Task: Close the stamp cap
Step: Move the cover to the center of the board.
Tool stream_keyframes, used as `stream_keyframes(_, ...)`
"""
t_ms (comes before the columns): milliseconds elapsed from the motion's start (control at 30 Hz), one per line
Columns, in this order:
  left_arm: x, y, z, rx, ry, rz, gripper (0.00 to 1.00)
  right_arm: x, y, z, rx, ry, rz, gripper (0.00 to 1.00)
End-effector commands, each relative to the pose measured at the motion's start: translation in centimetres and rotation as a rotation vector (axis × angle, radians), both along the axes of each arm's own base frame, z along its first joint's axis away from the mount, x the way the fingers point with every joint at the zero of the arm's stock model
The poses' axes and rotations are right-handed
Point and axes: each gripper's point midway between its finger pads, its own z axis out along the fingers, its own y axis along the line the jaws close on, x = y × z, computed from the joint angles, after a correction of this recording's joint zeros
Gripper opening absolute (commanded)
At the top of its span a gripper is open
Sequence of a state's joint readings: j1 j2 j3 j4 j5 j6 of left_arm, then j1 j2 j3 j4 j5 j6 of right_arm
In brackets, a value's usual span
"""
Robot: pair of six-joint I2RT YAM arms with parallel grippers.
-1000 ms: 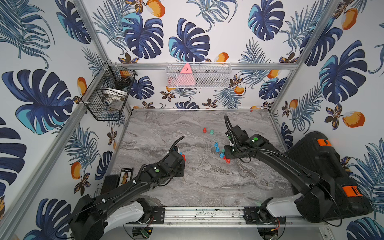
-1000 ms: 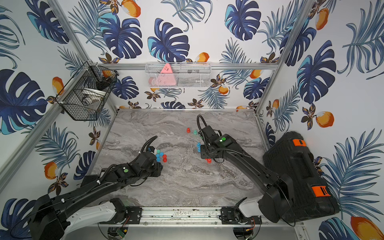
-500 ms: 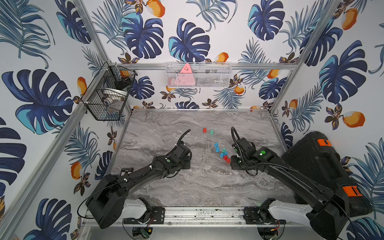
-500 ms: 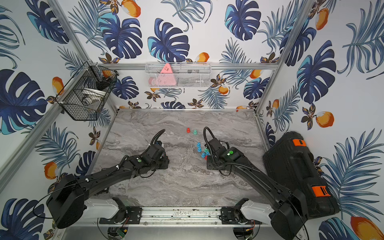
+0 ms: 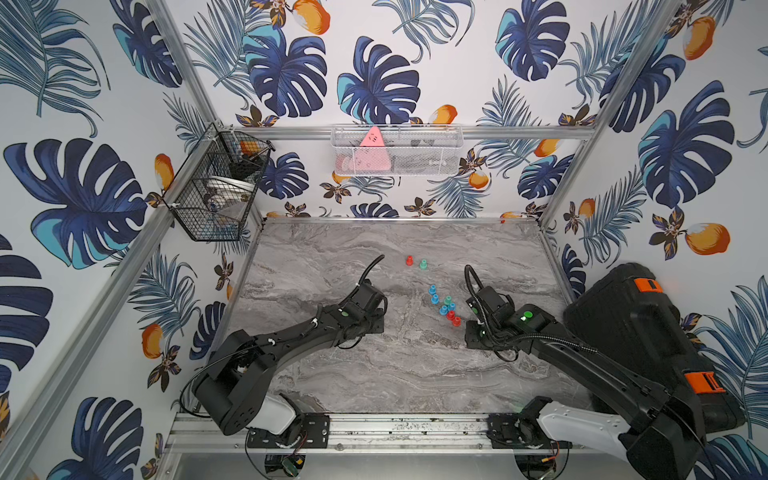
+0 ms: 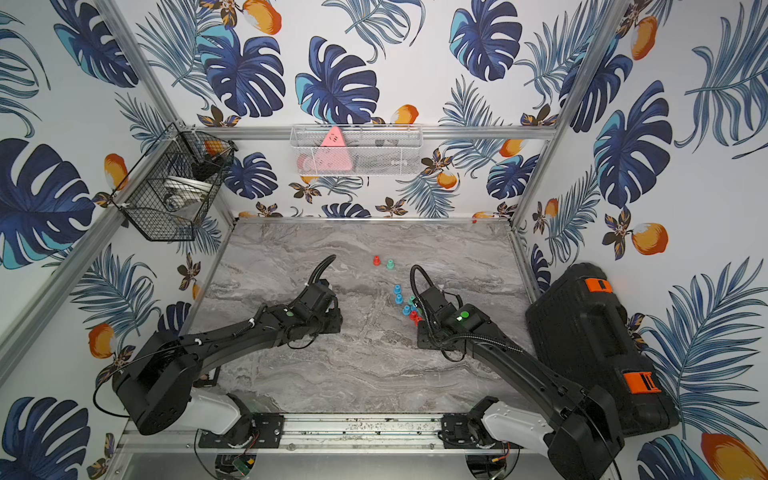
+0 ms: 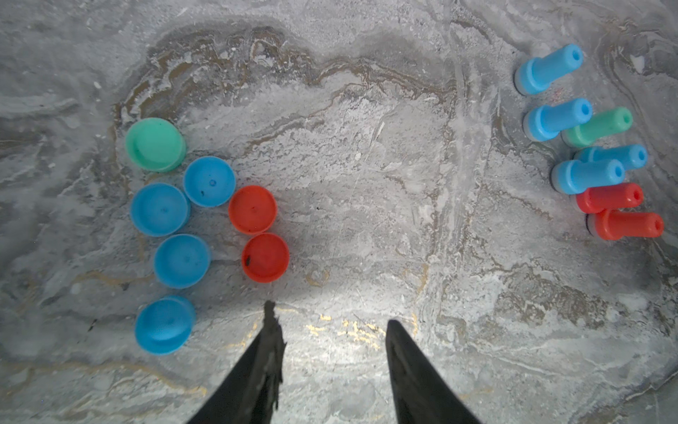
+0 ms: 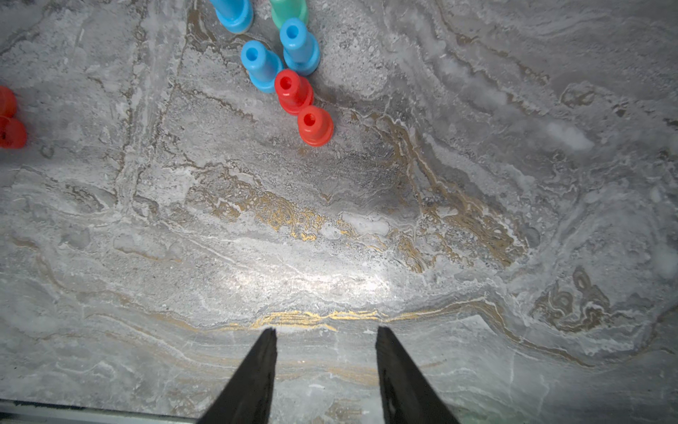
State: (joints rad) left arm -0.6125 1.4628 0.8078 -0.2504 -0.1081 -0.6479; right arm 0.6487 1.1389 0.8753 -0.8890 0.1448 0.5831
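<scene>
Left gripper point(image 7: 331, 312) hangs over the marble tabletop point(image 5: 332, 257), jaws parted and empty, with seven loose caps point(image 7: 181, 260) lying close ahead of its fingertips. A cluster of seven stamps point(image 5: 434, 298) stands between it and the right gripper point(image 8: 325, 329), likewise parted and empty.

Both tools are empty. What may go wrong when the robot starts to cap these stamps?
1. The stamps stand packed, some touching; the right tool reaching for one may tip its neighbours.
2. The caps lie touching too; the left tool closing on one may push others away.
</scene>
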Motion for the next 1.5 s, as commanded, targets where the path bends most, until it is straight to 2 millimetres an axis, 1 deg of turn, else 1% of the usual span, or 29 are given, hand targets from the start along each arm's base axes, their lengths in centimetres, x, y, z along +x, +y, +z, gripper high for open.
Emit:
stream_keyframes(0,0.8,-0.4,0.5,-0.009,-0.03,-0.013,0.51,0.2,0.1,0.0,0.004,-0.01,-0.011,0.47)
stream_keyframes(333,1.5,-0.1,-0.7,0.0,-0.012,-0.001,0.5,-0.1,0.2,0.7,0.017,-0.035,-0.006,0.48)
stream_keyframes(533,2.1,-0.1,-0.9,0.004,-0.008,0.005,0.5,-0.4,0.6,0.4,0.025,-0.034,0.006,0.48)
stream_keyframes(800,2.7,0.1,-1.3,0.0,0.0,0.013,0.5,-0.4,0.6,0.7,0.035,-0.049,0.007,0.48)
stream_keyframes(1233,3.1,0.8,-2.4,-0.003,0.019,0.032,0.5,-0.4,0.6,0.6,0.034,-0.051,0.007,0.48)
stream_keyframes(1467,3.3,1.0,-2.5,-0.008,0.02,0.041,0.5,-0.4,0.6,0.6,0.035,-0.052,0.009,0.48)
